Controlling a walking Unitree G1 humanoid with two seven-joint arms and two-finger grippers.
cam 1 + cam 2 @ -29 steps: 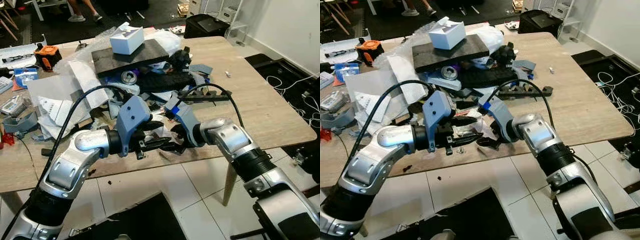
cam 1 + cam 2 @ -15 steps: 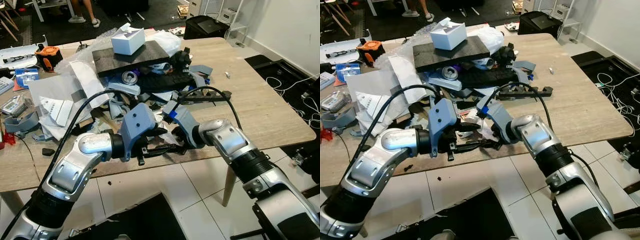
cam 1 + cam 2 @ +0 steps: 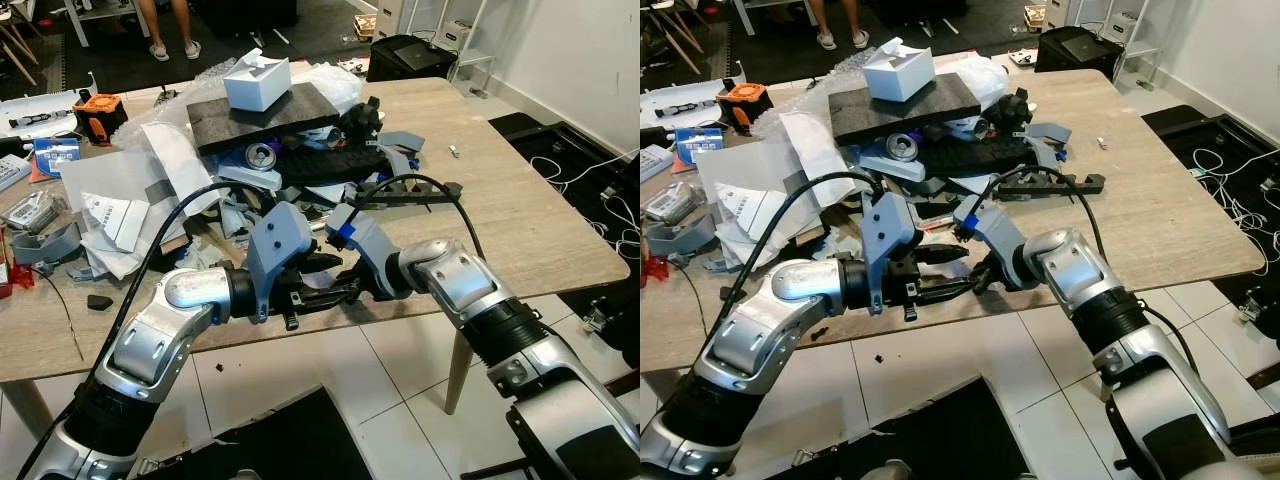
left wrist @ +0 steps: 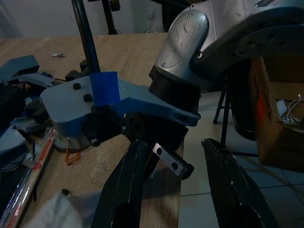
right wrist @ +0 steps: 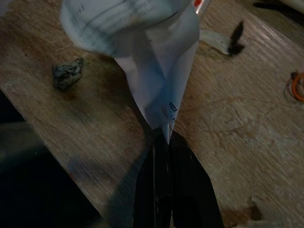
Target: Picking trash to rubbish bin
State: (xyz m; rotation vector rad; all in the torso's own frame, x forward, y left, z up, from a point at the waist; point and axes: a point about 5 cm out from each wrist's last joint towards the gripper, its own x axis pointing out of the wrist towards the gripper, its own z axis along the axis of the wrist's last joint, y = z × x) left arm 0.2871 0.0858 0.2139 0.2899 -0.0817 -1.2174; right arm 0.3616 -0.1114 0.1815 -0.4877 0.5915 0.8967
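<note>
While both arms reach over the table (image 3: 520, 220) edge:
right hand (image 5: 164, 137): pinched on white paper scrap (image 5: 156, 90)
left hand (image 4: 190, 175): fingers spread, empty, at right hand's 9 o'clock

A heap of trash (image 3: 290, 165) lies on the middle of the wooden table (image 3: 530, 215), with a box (image 3: 257, 82) on a slab (image 3: 262, 112) at the heap's far side and loose papers (image 3: 120, 200) spread to the left of it. At the near edge of the table, the left gripper (image 3: 325, 292) and the right gripper (image 3: 352, 282) meet side by side, the right one pinching the tip of a paper scrap (image 5: 152, 80) that lies on the tabletop. Behind the table, a person's feet (image 3: 172, 48) stand on the floor.
</note>
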